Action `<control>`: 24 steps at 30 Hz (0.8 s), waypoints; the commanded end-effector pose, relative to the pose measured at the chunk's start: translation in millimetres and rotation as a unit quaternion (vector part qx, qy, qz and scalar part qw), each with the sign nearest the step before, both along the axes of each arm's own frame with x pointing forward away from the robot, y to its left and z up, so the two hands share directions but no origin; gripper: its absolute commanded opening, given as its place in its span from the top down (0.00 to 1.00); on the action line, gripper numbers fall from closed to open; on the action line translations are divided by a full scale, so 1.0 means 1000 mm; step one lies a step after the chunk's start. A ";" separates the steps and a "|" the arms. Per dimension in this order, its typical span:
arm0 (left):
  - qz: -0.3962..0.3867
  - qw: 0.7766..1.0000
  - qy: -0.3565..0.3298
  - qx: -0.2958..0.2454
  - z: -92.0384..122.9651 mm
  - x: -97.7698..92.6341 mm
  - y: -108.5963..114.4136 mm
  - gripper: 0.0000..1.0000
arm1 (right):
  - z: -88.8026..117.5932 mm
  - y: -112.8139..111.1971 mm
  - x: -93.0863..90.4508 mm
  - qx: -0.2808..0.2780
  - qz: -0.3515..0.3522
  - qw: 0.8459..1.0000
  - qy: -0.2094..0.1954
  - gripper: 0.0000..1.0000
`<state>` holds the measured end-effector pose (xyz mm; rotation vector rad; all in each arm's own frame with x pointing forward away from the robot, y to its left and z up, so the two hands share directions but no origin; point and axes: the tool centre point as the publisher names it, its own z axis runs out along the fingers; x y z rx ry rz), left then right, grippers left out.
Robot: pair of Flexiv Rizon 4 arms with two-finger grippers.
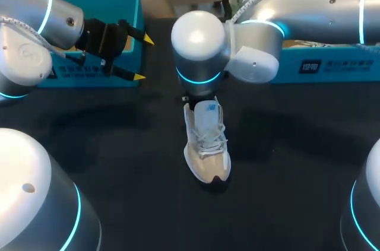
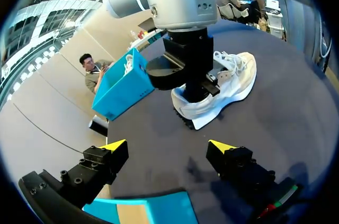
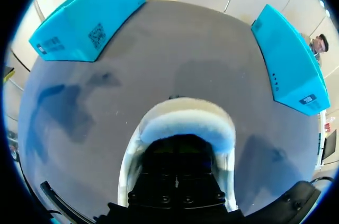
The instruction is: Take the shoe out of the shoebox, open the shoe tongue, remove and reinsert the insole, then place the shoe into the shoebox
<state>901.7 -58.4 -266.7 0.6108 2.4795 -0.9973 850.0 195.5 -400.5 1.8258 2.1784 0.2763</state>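
Over the heel of the shoe, the right arm points straight down, the right gripper sunk inside the collar, its jaw state hidden. The left gripper hovers with jaws spread beside the shoebox.

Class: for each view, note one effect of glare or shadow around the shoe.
Head view: light glares on the right arm, which hides the heel of the shoe. Left wrist view: faint shadows lie on the table ahead of the left tool. Right wrist view: soft shadows blotch the table beside the shoe.
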 end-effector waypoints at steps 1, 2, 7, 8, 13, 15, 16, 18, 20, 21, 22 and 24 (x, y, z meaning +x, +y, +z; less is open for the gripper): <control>0.000 1.000 0.000 0.001 0.000 -0.001 0.000 0.00 | -0.009 0.003 0.002 -0.001 -0.005 1.000 0.006 1.00; 0.000 1.000 0.000 0.001 0.000 -0.001 0.000 0.00 | -0.008 0.003 0.000 -0.001 -0.005 1.000 0.006 1.00; 0.000 1.000 0.000 0.001 0.000 -0.001 0.000 0.00 | 0.010 -0.002 -0.004 -0.011 -0.004 1.000 0.010 1.00; 0.000 1.000 0.000 0.001 0.000 -0.001 0.000 0.00 | 0.013 -0.003 -0.005 -0.017 -0.007 1.000 0.022 1.00; 0.000 1.000 0.000 0.001 0.000 -0.001 0.000 0.00 | 0.028 -0.008 -0.011 -0.023 -0.002 0.998 0.060 1.00; 0.000 1.000 0.000 0.001 0.000 -0.001 0.000 0.00 | 0.032 -0.010 -0.015 -0.022 -0.008 0.997 0.073 1.00; 0.000 1.000 0.000 0.001 0.000 -0.001 0.000 0.00 | 0.033 -0.012 -0.017 -0.018 -0.012 0.996 0.086 1.00; 0.000 1.000 0.000 0.001 0.000 -0.001 0.000 0.00 | 0.034 -0.014 -0.020 -0.013 -0.015 0.995 0.101 1.00; 0.000 1.000 0.000 0.001 0.000 -0.001 0.000 0.00 | 0.037 -0.017 -0.027 -0.010 -0.019 0.992 0.125 1.00; 0.000 1.000 0.000 0.001 0.000 -0.001 0.000 0.00 | 0.038 -0.018 -0.029 -0.011 -0.017 0.990 0.137 1.00; 0.000 1.000 0.000 0.001 0.000 -0.001 0.000 0.00 | 0.039 -0.018 -0.032 -0.013 -0.015 0.989 0.147 1.00; 0.000 1.000 0.000 0.001 0.000 -0.001 0.000 0.00 | 0.042 -0.019 -0.038 -0.011 -0.011 0.985 0.174 1.00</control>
